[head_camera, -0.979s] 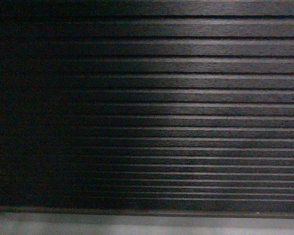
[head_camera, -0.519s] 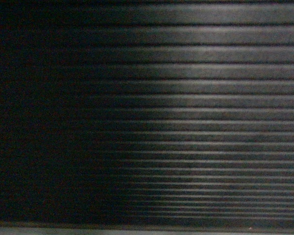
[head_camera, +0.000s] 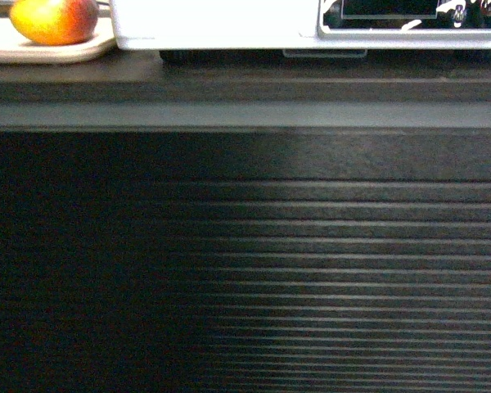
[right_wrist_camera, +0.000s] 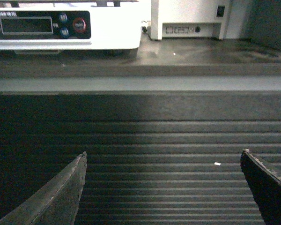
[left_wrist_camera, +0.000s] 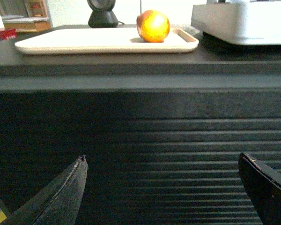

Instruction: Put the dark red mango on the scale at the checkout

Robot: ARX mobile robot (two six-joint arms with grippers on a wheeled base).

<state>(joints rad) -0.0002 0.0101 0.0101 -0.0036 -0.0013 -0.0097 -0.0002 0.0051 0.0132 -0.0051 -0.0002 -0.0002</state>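
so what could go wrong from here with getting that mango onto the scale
Both claws, left and right, hang open below the checkout top, so lifting straight up may clip its overhanging edge. The red and yellow mango sits rounded on the beige tray near its right rim and could roll if nudged. The scale stands close beside the tray, leaving little room to swing across.

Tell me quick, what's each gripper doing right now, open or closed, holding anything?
Left gripper: open, holding nothing.
Right gripper: open, holding nothing.

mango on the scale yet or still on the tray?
On the tray: the mango sits at its right end, left of the scale.
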